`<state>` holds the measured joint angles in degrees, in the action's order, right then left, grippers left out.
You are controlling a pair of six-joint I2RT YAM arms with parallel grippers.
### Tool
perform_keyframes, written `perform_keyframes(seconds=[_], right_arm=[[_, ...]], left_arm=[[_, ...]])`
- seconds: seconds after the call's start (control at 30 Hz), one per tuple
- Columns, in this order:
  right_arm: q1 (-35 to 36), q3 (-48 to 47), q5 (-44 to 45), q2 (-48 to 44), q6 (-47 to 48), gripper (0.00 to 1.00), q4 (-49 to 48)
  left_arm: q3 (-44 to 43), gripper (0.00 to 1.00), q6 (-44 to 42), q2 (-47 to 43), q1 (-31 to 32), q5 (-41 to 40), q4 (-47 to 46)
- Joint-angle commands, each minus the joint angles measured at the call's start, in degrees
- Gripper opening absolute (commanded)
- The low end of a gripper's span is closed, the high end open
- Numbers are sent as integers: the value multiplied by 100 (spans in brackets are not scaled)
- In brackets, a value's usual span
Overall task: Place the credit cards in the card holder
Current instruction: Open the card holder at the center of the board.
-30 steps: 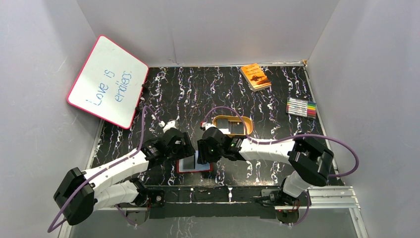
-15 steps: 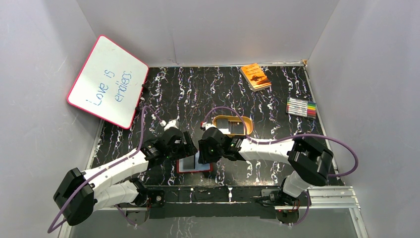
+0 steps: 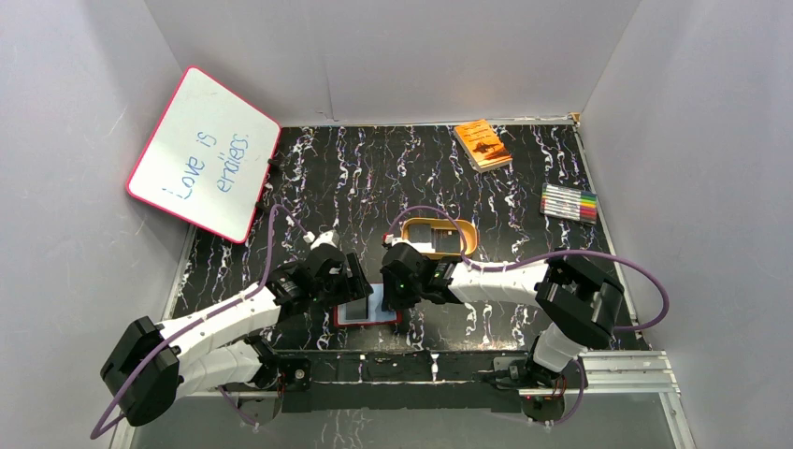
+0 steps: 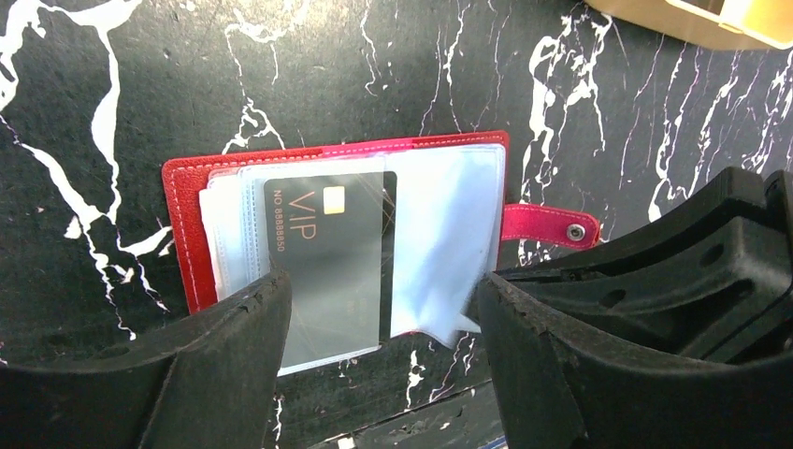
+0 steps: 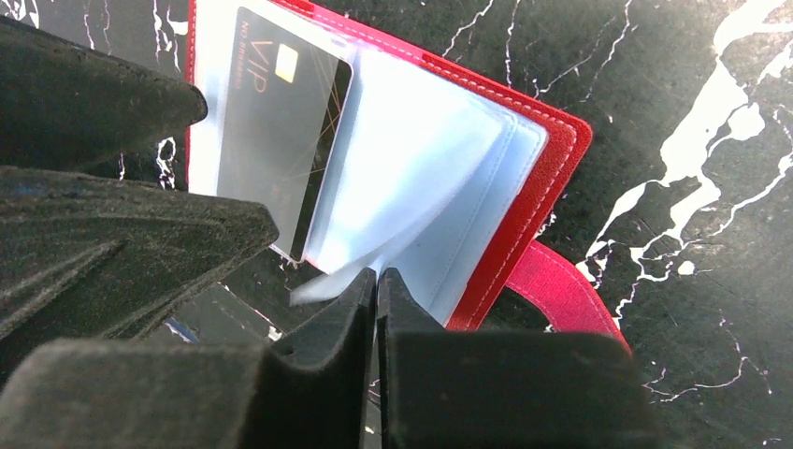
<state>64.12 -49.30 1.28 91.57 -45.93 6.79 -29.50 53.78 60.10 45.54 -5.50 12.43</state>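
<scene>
Red leather-like card holder [image 4: 187,234], lying open and flat on the black marbled tabletop [image 4: 93,94] near its near edge, between the two arms. One black card [image 4: 327,253], marked VIP with a small gold chip, sits inside a transparent pocket on the holder's left-hand side; its right side projects past the pocket's edge, so it appears only partly seated. The snap tab [image 4: 547,226] with its metal stud [image 4: 577,231] lies unfastened, pointing away from the open side. The left tool [image 4: 379,299] is spread wide above the holder, one finger over the carded pocket and the other over the loose leaves, gripping nothing. The right tool [image 5: 377,281] has its fingers pressed together on the free corner of a clear sleeve [image 5: 411,178], which curls upward from the stack (the pinch looks slight, taking only the edge). In the overhead view a grey card [image 3: 441,236] rests in the gold oval tray [image 3: 470,238], just beyond the holder. Judged progress: roughly one card placed, or nearly so. Left to do, as far as can be told, are pushing the black card fully home and fetching whatever lies in the tray into an empty pocket.
</scene>
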Motion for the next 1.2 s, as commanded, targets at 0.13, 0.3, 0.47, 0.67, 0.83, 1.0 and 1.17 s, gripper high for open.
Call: perform_keyframes(seconds=[0.13, 0.3, 0.47, 0.67, 0.83, 1.0, 1.17], right_arm=[[-87, 228, -93, -74, -217, 0, -286], [-106, 257, -333, -104, -168, 0, -470], [-118, 361, -454, -224, -151, 0, -896], [-145, 392, -490, -326, -167, 0, -1265], [-145, 242, -608, -173, -183, 0, -1328], [-145, 62, -668, -21, -164, 0, -1347], [-145, -153, -708, 138, -147, 0, -1325]], left_arm=[[195, 69, -252, -243, -22, 758, -480], [241, 69, -395, -79, -19, 1335, -926], [208, 69, -432, 71, -19, 1568, -1119], [126, 70, -353, -356, -21, 865, -482], [30, 70, -219, -850, -32, 201, 123], [73, 67, 155, -1352, -29, -487, 693], [56, 57, 638, -1669, -32, -1272, 1461]])
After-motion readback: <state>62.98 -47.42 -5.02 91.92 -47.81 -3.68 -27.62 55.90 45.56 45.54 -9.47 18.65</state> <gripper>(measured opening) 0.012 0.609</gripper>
